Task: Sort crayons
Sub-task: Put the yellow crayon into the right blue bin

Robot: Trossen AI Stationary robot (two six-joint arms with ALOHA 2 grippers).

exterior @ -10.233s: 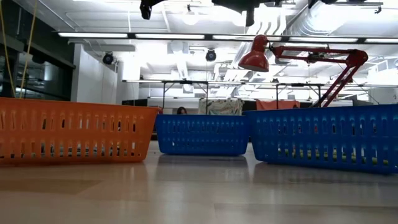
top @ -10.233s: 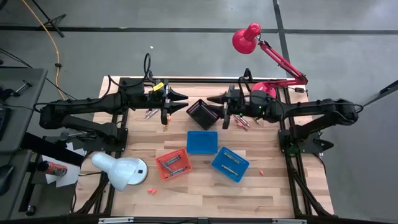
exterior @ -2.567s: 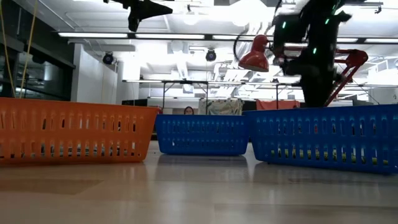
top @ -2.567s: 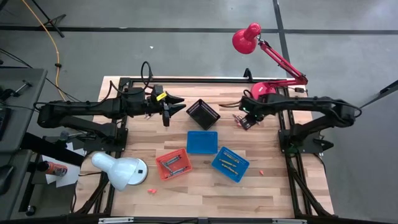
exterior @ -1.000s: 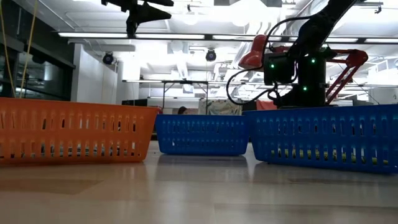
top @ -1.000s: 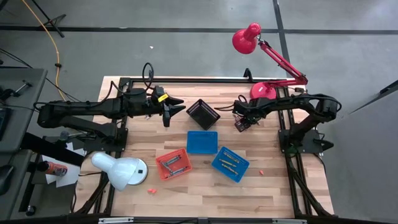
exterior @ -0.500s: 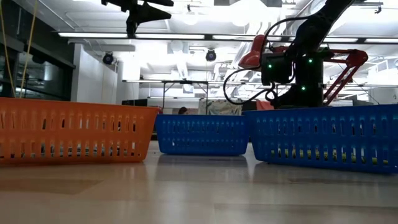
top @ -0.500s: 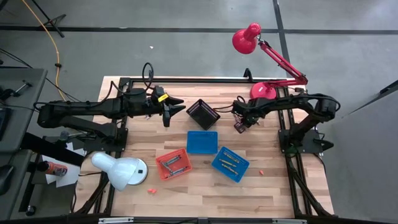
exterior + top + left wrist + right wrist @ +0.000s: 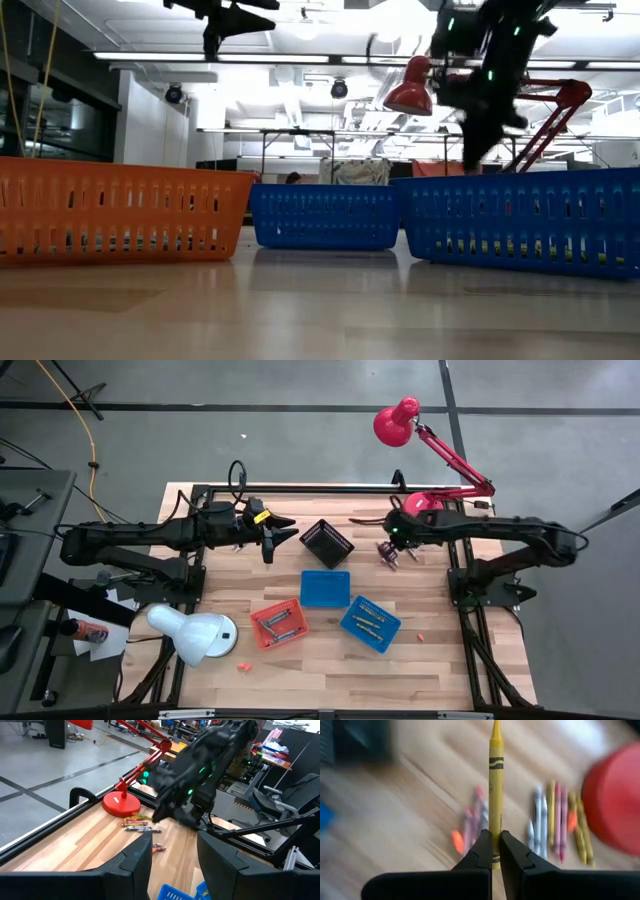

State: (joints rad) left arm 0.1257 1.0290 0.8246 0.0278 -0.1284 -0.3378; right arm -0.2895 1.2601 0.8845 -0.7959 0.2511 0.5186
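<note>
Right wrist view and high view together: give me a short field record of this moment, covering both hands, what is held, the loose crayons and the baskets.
right hand: shut on a yellow crayon, above the table's far right part, near the red lamp base
left hand: open, empty, raised at the far left
loose crayons: cluster on the wood beside the lamp base
baskets: black, two blue, red-orange
basket contents: crayons in the red-orange and nearer blue one
</note>
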